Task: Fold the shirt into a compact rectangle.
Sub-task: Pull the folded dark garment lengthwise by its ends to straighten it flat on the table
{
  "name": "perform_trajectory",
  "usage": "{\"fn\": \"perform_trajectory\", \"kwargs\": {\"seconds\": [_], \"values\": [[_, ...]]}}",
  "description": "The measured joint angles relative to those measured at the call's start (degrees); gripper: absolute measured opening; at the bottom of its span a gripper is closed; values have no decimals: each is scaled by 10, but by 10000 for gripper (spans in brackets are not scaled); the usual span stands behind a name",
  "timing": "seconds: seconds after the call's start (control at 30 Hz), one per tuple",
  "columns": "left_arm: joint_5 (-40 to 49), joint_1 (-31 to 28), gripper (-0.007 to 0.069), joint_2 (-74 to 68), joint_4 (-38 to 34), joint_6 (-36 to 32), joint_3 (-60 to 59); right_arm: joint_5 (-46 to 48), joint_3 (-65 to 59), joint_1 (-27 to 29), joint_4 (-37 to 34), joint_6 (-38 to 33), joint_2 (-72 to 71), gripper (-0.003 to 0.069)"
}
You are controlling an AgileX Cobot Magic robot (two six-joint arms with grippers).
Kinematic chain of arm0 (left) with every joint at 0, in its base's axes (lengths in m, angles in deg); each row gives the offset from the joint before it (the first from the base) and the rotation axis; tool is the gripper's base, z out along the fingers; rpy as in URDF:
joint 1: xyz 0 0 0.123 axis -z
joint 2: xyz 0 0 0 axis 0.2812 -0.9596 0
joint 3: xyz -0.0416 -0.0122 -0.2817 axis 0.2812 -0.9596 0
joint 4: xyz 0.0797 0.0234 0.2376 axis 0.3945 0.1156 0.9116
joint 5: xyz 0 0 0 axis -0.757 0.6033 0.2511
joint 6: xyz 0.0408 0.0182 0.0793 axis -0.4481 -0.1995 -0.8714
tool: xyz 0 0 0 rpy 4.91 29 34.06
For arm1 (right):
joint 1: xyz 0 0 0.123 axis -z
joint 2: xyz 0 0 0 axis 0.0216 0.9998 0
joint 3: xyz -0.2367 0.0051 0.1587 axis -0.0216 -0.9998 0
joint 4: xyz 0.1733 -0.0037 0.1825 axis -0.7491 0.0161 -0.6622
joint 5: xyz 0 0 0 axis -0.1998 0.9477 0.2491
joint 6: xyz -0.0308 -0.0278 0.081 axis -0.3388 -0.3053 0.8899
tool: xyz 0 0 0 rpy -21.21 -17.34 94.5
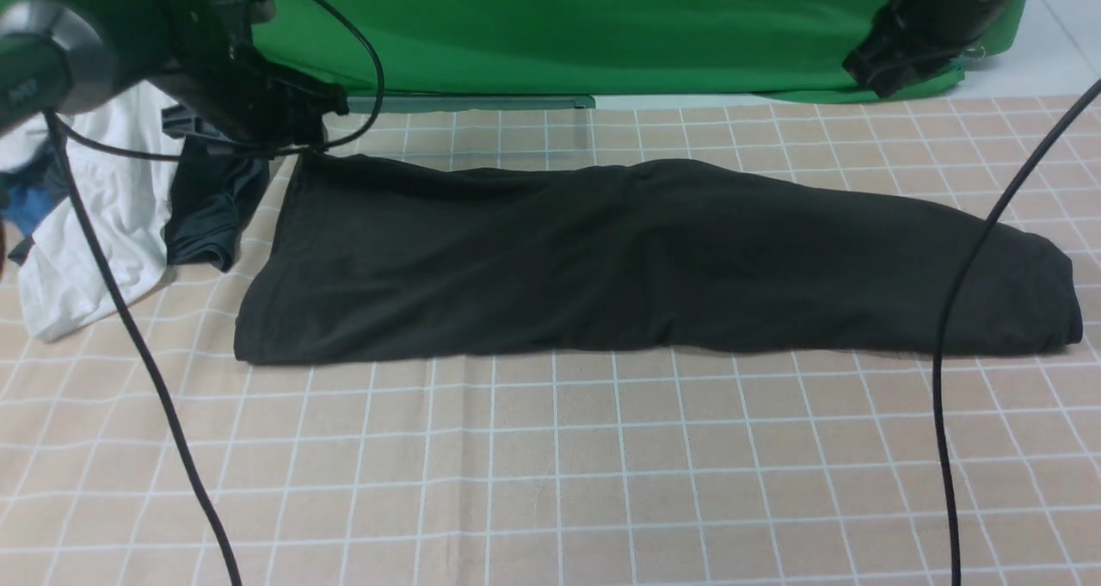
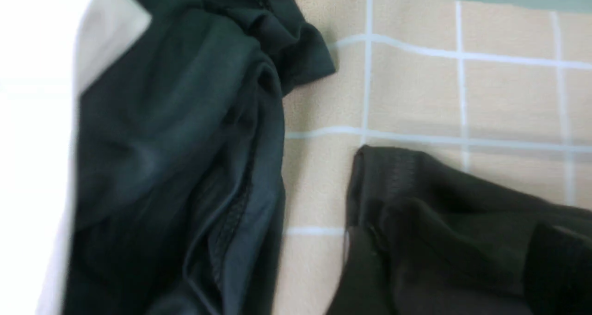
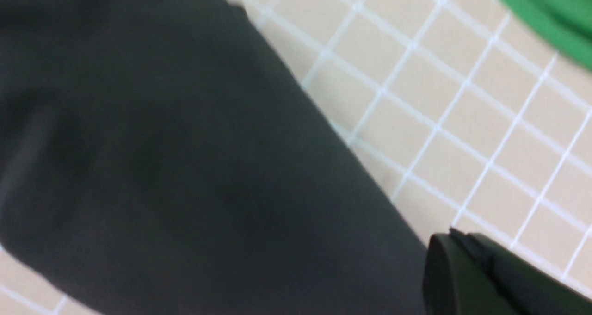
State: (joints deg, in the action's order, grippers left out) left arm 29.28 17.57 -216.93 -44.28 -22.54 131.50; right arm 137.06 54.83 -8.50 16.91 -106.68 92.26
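The black shirt lies across the checked table as a long folded band, its print and label hidden. My left gripper is at the band's far left corner. In the left wrist view its two fingers stand wide apart over that hemmed corner, with cloth lying loose between them, so the left gripper is open. My right gripper hangs high above the far right of the table, off the shirt. In the right wrist view the right gripper is shut on nothing, above the shirt's edge.
A white garment and a smaller dark grey-teal garment lie heaped at the far left, just beside the shirt's corner. Green backdrop lines the far edge. Two black cables hang across the front of the view.
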Motion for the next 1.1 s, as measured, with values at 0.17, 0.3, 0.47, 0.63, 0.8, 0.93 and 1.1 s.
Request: {"fn": "perform_trajectory", "kwargs": {"seconds": [0.17, 0.3, 0.47, 0.63, 0.8, 0.93, 1.1], "values": [[-17, 0, 446, -29, -13, -32, 0, 6, 0, 11, -27, -4, 0, 38], [-29, 0, 269, -35, -41, -63, 0, 1, 0, 11, -42, -10, 0, 38], [-34, 0, 37, -35, -78, -118, 0, -15, 0, 11, -62, -11, 0, 38], [-33, -5, 34, -24, -72, -78, 0, -20, 0, 11, -65, -11, 0, 38], [-35, -19, 34, 4, -70, -43, 11, -21, 0, 11, -66, -11, 0, 38], [-40, -23, 34, 8, -63, -29, 20, -21, 0, 11, -71, -11, 0, 38], [-54, -23, 34, 6, -59, -24, 20, -21, 0, 11, -75, -11, 0, 38]]}}
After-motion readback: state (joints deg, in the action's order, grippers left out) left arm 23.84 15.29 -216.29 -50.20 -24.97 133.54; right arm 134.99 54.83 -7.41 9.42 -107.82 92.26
